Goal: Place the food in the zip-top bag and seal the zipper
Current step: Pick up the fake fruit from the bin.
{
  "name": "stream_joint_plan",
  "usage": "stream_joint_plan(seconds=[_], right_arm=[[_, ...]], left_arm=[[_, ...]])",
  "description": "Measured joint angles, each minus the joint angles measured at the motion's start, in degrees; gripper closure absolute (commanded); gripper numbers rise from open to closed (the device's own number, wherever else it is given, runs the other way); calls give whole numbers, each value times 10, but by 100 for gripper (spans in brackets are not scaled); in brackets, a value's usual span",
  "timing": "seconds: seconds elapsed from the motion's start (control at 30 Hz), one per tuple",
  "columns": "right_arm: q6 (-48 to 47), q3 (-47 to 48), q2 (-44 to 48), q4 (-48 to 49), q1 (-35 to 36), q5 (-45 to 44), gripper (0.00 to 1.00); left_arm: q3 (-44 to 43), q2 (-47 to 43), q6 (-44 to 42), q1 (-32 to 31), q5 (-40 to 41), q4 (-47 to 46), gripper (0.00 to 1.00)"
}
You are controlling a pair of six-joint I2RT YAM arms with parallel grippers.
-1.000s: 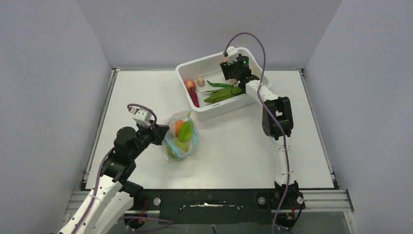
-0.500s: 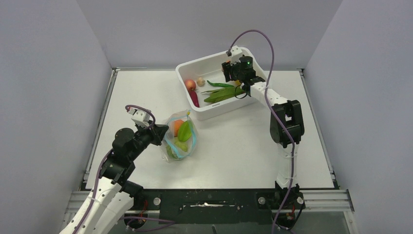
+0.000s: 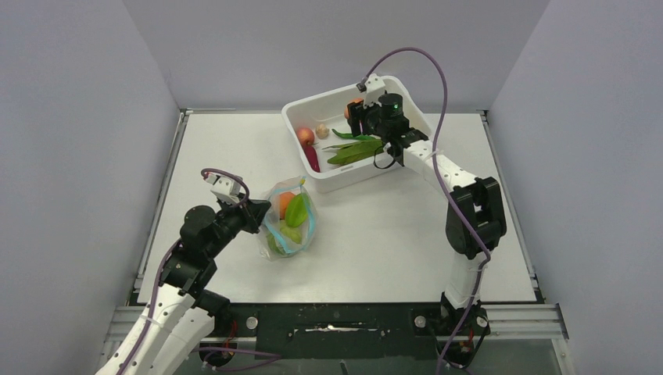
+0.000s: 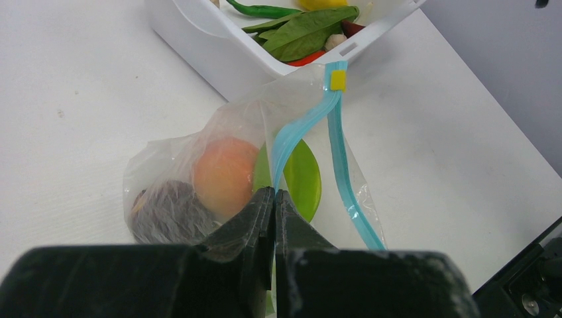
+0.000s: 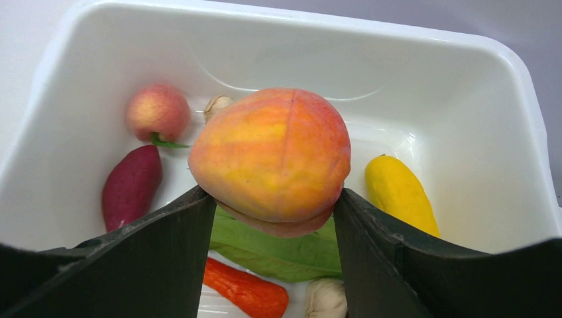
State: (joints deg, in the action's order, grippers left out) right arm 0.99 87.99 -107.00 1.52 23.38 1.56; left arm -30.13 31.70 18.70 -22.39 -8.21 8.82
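As the right end effector (image 5: 273,193) grips, the peach (image 5: 272,152) sits between its jaws.

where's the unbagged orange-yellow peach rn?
The peach sits mid right wrist view, clamped in the right gripper above the green leaf in the white tub, yellow fruit at its right.

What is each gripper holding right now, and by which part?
The right gripper clamps a peach across its sides, over the white tub. The left gripper pinches the bag at its blue zipper strip.
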Motion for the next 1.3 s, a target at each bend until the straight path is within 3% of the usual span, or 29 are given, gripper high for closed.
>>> stream_joint_plan(seconds=[0.43, 0.9, 1.3], right_arm=[[56, -102, 158, -51, 41, 0, 71], [127, -247, 326, -64, 98, 93, 69], [196, -310, 377, -33, 183, 152, 68]], left_arm=[[0, 0, 18, 0, 0, 0, 100], [-17, 25, 63, 0, 0, -6, 100], [-58, 68, 89, 0, -9, -18, 100]])
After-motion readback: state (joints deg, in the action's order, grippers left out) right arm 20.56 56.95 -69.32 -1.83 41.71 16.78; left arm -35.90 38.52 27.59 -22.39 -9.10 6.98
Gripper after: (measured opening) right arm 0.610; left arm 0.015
